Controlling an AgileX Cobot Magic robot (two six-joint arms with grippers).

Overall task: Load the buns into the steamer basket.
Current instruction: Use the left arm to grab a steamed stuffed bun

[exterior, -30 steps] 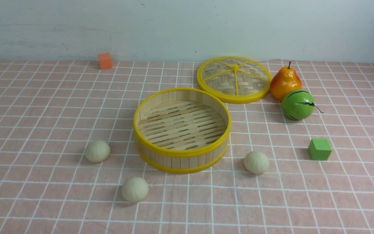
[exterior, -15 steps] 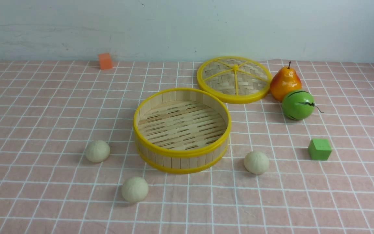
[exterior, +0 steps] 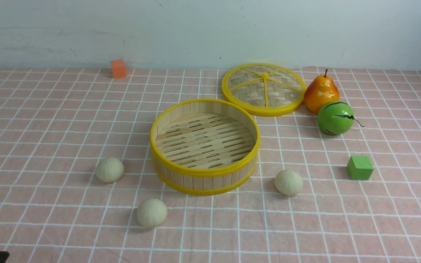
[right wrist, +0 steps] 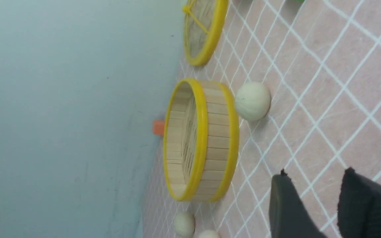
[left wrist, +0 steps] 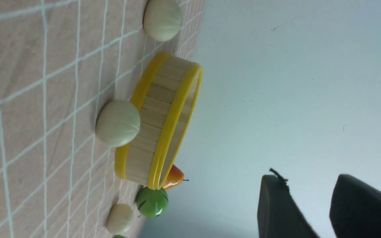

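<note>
Right now your left gripper [left wrist: 322,215] is released: its two dark fingers [left wrist: 286,211] stand apart with only wall showing between them, and nothing is held. Ahead of it the steamer basket [exterior: 196,180] sits upright on the checked cloth [exterior: 49,120], its slatted floor bare. All three buns lie on the cloth outside the basket. The near bun [exterior: 152,212] lies between the left gripper and the basket, close to the basket's wall but apart from it in the front view. The left bun [exterior: 109,170] rests off to that gripper's side of the basket, also apart from it.

Your right gripper [right wrist: 326,211] is likewise unclenched, its fingers [right wrist: 289,208] spread over bare cloth and gripping nothing. The right bun [exterior: 288,182] is the one closest to it, lying ahead of it and just beside the basket's wall on that side.

Beyond the basket from both grippers, the woven lid [exterior: 265,89] lies flat. The pear [exterior: 320,93] and the green striped fruit [exterior: 335,117] stand just beside it. A green cube [exterior: 359,167] sits on the right gripper's side, an orange cube [exterior: 118,68] far back by the wall.
</note>
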